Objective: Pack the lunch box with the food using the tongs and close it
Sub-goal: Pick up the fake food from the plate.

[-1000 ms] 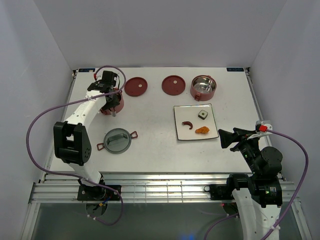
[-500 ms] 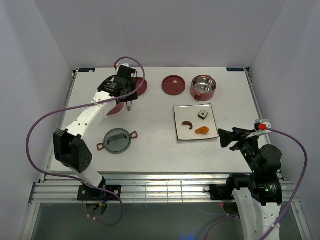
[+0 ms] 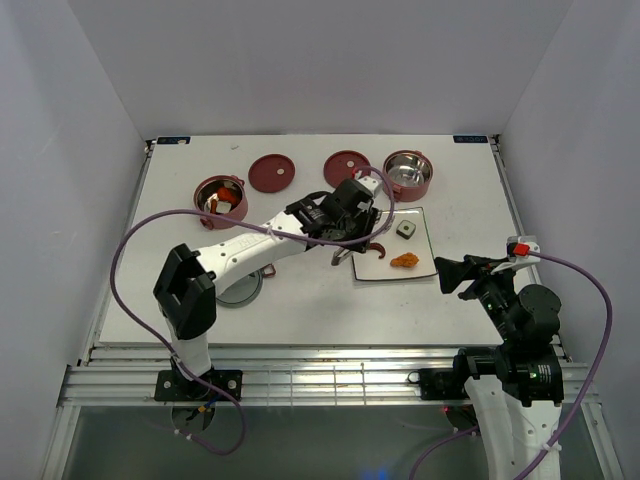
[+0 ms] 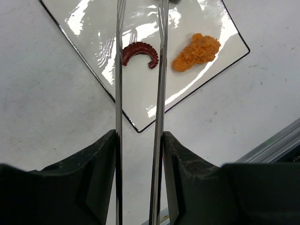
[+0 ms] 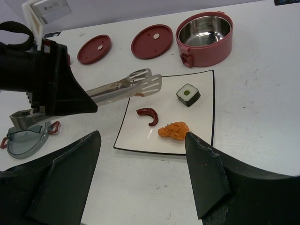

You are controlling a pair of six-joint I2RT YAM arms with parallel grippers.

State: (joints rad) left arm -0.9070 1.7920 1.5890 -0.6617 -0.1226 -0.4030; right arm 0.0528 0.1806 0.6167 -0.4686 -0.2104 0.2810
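Note:
My left gripper (image 3: 350, 232) (image 4: 139, 136) is shut on the silver tongs (image 4: 160, 70) (image 5: 126, 86). The tong arms stand apart above the dark-red sausage (image 4: 139, 50) (image 3: 378, 248) on the white plate (image 3: 425, 250), not touching it. An orange nugget (image 4: 197, 50) (image 5: 173, 130) and a dark cube (image 5: 188, 94) also lie on the plate. The lunch box is in parts: a left bowl (image 3: 221, 198) with orange food inside, an empty right bowl (image 3: 407, 175), two red lids (image 3: 272, 172) (image 3: 347, 168). My right gripper (image 3: 443, 276) (image 5: 143, 140) hangs open, empty, right of the plate.
The grey top cover (image 3: 240, 288) (image 5: 23, 138) lies at the front left, partly hidden under my left arm. White walls close the table on three sides. A metal rail runs along the near edge.
My left arm swung from the left bowl rightward across the table, bringing the tongs over the plate. The right arm has stayed still.

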